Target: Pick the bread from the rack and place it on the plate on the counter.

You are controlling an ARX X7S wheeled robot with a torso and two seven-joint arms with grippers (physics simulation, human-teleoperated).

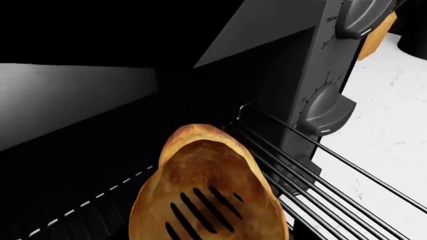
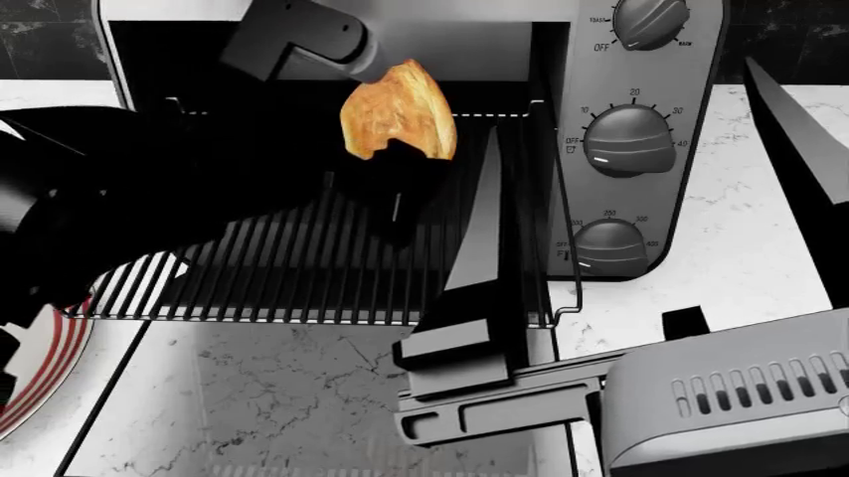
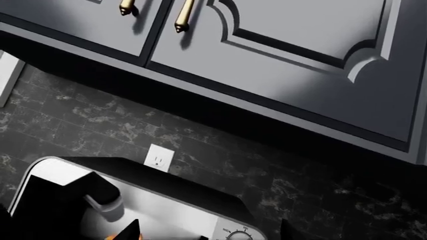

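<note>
Left claw (image 2: pixel 388 149) clenched on bread (image 2: pixel 398 109), raised above rack (image 2: pixel 318 268) — we judge roll light, crusty, crushable; right claw unseen.

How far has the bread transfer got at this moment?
Done: the bread appears lifted clear of the rack, apparently by the left arm. In hand: carrying it out of the toaster oven. Left: setting it on the plate, which shows no bread.
</note>
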